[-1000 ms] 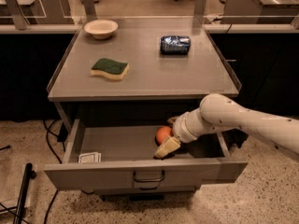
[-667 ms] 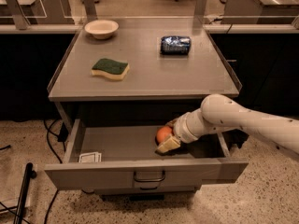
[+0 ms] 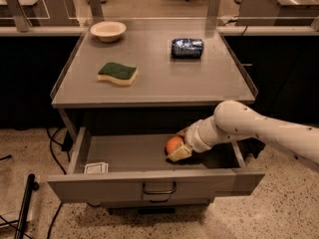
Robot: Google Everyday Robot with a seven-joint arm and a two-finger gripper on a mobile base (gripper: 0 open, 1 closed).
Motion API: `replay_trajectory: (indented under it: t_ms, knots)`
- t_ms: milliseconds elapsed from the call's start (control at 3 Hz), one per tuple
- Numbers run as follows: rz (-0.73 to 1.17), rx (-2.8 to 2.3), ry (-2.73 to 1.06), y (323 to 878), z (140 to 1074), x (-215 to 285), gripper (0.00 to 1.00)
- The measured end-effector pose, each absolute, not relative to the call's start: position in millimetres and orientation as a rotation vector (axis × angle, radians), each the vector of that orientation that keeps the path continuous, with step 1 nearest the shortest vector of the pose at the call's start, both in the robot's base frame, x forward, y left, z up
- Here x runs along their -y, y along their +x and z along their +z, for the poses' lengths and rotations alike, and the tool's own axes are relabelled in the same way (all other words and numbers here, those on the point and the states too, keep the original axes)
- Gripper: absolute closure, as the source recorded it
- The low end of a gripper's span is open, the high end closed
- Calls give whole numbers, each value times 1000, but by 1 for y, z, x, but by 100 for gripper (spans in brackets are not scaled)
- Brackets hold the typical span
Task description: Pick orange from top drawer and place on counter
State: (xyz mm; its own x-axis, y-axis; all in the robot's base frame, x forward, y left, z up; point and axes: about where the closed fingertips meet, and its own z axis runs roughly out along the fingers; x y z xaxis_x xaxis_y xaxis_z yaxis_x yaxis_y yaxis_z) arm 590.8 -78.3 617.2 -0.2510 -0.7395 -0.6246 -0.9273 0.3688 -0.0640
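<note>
1. The top drawer [image 3: 130, 154] is pulled fully out below the surface [image 3: 164, 81], so the arm [image 3: 259, 129] can reach in from the right, over the drawer's side wall.
2. The orange [image 3: 173, 143] sits on the drawer floor, right of centre and nearer the back. It is not yet lifted as far as I can judge.
3. The pincer [image 3: 178, 147] is right at the orange, with a pale pad touching its front lower side. It looks positioned around the fruit for a grasp. It is closing on it.
4. The bail handle [image 3: 159, 188] hangs centred on the front panel, untouched.
5. A small white card or packet [image 3: 95, 168] lies flat in the front left corner of the drawer, well apart from the orange. Its print is too small to read.
6. On the surface:
   - A green-and-yellow sponge [image 3: 117, 73] is left of centre.
   - A pale bowl [image 3: 108, 31] is at the back left.
   - A dark blue packet or can [image 3: 187, 48] lies on its side at the back right. It has light markings, and no brand is legible.
7. The bare front-right area of the surface looks like the easy drop spot for the orange.
</note>
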Motion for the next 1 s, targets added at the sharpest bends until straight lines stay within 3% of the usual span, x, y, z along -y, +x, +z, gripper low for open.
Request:
replay_trajectory:
  t_ms: [333, 1000]
  knots:
    - [445, -2055, -1447, 579, 643, 75, 100]
    - [425, -1954, -1542, 527, 780, 52, 100]
